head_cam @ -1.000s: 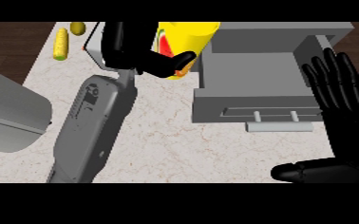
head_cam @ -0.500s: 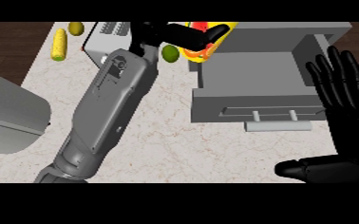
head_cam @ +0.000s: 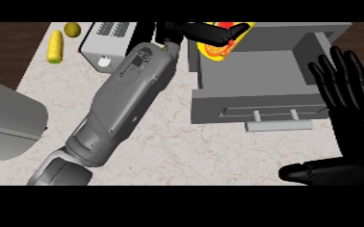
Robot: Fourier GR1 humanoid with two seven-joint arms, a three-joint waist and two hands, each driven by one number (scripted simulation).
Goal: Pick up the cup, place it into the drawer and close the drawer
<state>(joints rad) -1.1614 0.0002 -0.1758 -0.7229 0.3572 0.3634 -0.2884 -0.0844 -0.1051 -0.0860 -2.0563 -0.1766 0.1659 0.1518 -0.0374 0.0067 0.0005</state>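
While the left hand (head_cam: 206, 31) grips the cup (head_cam: 222, 45) with its fingers curled round it, the cup sits at the back left corner of the open drawer (head_cam: 249, 77), above its rim and partly hidden by the fingers. Whether it has passed below the rim cannot be told. The left forearm (head_cam: 121, 101) stretches diagonally across the counter (head_cam: 177, 158) from the lower left. Behind it lie a grey box (head_cam: 107, 41) and two yellow-green vegetables (head_cam: 55, 45) at the far left. The right hand (head_cam: 341, 89) rests at the right edge, fingers straight and upward, holding nothing. By judgement, the pickup is done; release inside the drawer and closing it remain.
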